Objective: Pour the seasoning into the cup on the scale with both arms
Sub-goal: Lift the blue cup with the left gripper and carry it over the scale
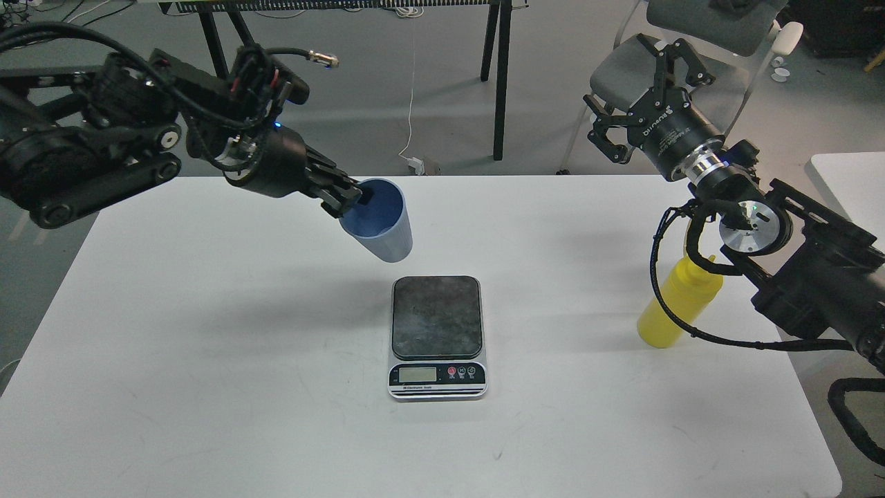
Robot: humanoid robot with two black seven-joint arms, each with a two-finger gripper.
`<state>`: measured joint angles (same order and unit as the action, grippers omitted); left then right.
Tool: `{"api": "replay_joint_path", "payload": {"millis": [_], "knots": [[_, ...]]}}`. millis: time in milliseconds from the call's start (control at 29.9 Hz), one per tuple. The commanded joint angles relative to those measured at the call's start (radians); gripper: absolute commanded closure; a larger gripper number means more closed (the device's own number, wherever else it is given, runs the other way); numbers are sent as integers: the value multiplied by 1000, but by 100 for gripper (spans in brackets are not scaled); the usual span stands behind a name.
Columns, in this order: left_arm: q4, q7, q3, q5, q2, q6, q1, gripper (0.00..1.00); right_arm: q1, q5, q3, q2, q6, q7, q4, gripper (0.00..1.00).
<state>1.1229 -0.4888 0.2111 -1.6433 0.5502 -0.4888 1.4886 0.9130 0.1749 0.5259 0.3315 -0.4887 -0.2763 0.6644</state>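
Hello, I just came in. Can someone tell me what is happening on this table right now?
A two-armed robot is working at a white table. Its left gripper is closed on the rim of a light blue cup and holds it tilted in the air, behind the scale. The weighing plate is bare. The right gripper is open and raised, holding nothing. The yellow seasoning bottle stands untouched on the table under the right arm.

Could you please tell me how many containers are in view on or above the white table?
2. The blue cup is held tilted in the left gripper, above the table behind the scale. The yellow bottle stands at the right, partly hidden by the right arm.
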Motion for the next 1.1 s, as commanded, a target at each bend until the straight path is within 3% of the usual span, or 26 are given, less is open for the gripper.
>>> {"api": "replay_joint_path", "payload": {"millis": [0, 167, 534, 1069], "knots": [[-6, 0, 2, -1, -76, 0, -1, 97, 0, 0, -1, 0, 0, 0, 0, 1], [-26, 0, 8, 2, -141, 0, -11, 97, -2, 0, 0, 1, 0, -1, 0, 1], [-202, 0, 13, -1, -268, 0, -100, 95, -2, 0, 13, 1, 0, -3, 0, 1], [-242, 0, 11, 2, -273, 0, -163, 93, -3, 0, 23, -6, 0, -1, 0, 1]]}}
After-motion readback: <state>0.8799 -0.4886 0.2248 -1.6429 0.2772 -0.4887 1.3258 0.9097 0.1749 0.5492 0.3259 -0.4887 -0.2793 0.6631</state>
